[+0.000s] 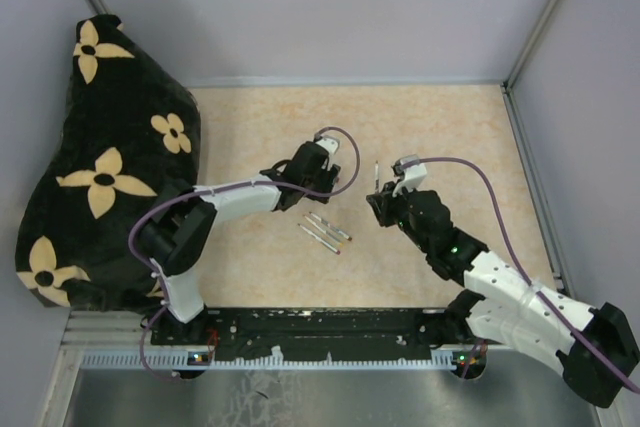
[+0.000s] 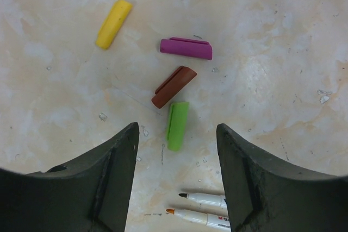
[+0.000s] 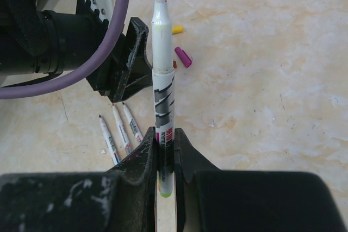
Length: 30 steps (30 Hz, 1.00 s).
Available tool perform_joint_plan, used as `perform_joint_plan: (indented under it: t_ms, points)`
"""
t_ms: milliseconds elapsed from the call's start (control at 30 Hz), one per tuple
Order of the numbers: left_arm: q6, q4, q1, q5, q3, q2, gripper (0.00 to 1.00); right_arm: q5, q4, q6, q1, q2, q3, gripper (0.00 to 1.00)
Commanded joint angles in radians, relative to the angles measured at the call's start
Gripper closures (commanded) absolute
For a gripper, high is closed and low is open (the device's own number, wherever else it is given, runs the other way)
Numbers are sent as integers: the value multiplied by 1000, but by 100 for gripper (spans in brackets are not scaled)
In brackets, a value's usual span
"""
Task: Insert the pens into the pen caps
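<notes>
Four caps lie on the table in the left wrist view: yellow [image 2: 113, 24], magenta [image 2: 186, 48], dark red [image 2: 173, 86] and green [image 2: 177, 125]. My left gripper [image 2: 176, 130] is open and empty, hovering over them with the green cap between its fingertips. My right gripper [image 3: 166, 139] is shut on a white pen [image 3: 162, 80], which it holds upright with its dark tip up and its green end below the jaws. In the top view this gripper [image 1: 385, 199] is right of the left gripper [image 1: 300, 175]. Three pens [image 1: 325, 232] lie side by side on the table between the arms.
A black bag with cream flowers [image 1: 100, 167] fills the left side. Grey walls close in the tan table [image 1: 450, 127] at the back and right. The left arm's purple cable [image 1: 345, 147] loops over its wrist.
</notes>
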Motion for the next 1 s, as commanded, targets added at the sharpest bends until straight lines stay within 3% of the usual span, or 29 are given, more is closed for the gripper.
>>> perform_joint_plan:
  t_ms: [0,967]
  points:
    - [9,-32,3,16,39,29,36,24,47,-19,-1,-21,2,100]
    - [0,-68,3,32,76,105,54,37,36,-10,-1,-38,-12,100]
